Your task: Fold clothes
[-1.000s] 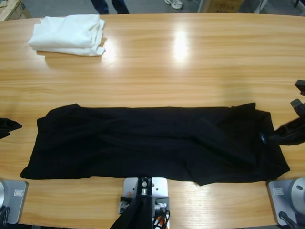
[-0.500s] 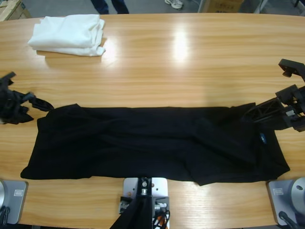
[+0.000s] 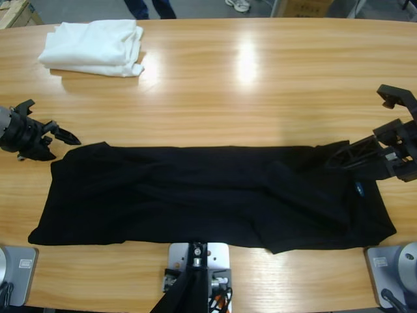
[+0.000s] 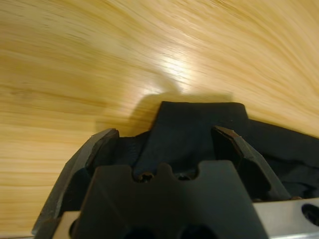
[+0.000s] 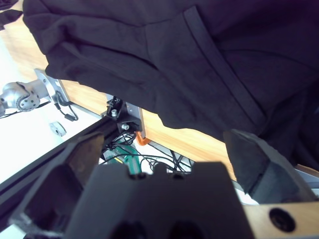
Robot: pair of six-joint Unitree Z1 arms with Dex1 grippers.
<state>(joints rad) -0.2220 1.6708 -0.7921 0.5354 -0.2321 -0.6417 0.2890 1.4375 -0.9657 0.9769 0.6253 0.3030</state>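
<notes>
Black polo shirt (image 3: 208, 195) spread flat on table (image 3: 260, 85), one corner just ahead of wide-open left gripper (image 3: 65, 137), opposite collar end just beside right gripper (image 3: 339, 155), jaws likewise wide, nothing held.

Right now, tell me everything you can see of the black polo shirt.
The black polo shirt lies flat on the wooden table as a long band folded lengthwise, of soft matte fabric with shallow creases. A small blue neck tag shows near one end. The left gripper and right gripper sit open at opposite far corners.
</notes>
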